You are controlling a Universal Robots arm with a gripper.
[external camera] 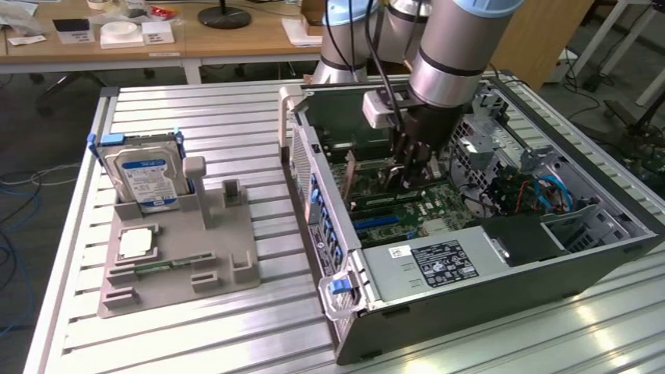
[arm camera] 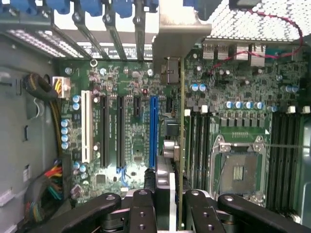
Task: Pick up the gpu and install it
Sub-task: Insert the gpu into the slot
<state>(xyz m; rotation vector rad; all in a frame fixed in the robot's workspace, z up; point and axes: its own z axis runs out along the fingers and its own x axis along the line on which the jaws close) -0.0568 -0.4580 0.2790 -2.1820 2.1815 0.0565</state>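
- Exterior view: the arm reaches down into the open computer case (external camera: 488, 257), which lies on its side on the slatted metal desk (external camera: 208, 117).
- The end effector (external camera: 403, 175) sits low inside the case, just above the green motherboard (external camera: 406, 210) and well away from the case's rear wall. From this angle I cannot make out what it carries.
- The power supply (external camera: 447, 261) fills the near end of the case, well apart from the end effector.
- Toward the exterior view's left, a grey fixture (external camera: 198, 265) rests on the desk. A hard drive (external camera: 146, 175) with a blue label stands upright in it, and a processor chip (external camera: 137, 243) lies flat in front of that.
- Wrist view: the end effector (arm camera: 170, 194) is clenched on the gpu (arm camera: 171, 131). I see the card edge-on between the two black fingers (arm camera: 143, 206).
- The card's silvery bracket (arm camera: 177, 39) points at the case's rear slot openings, by the blue retaining clips (arm camera: 87, 6).
- The gpu runs alongside the long blue expansion slot (arm camera: 153, 131), between that slot and the memory slots (arm camera: 199, 141). I cannot tell whether its edge touches a slot.
- The open processor socket (arm camera: 240, 167) lies beyond the memory slots, apart from the card.
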